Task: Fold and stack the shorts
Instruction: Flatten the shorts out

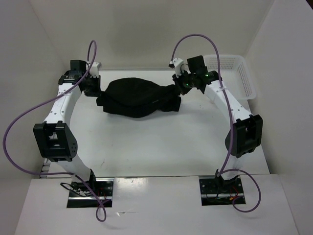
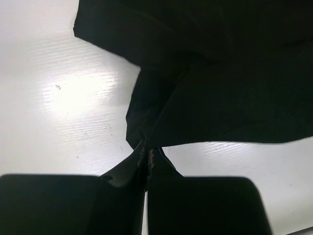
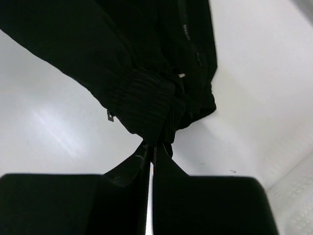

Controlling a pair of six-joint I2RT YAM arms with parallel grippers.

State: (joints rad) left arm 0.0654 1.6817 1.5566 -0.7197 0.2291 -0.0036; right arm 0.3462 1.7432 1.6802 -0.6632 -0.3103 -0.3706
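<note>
Closest to us in the wrist views, the left claw (image 2: pixel 146 155) has its jaws pressed together on a thin corner of the shorts (image 1: pixel 139 98). The right claw (image 3: pixel 152 147) is likewise clamped tight on the bunched, ribbed waistband. The shorts are plain black and soft, with a small pale tag (image 3: pixel 110 116) at one edge. They hang rumpled off the table, strung between the two claws, toward the far side of the white table (image 1: pixel 146 147). A white mesh basket (image 1: pixel 239 73) sits at the far right.
</note>
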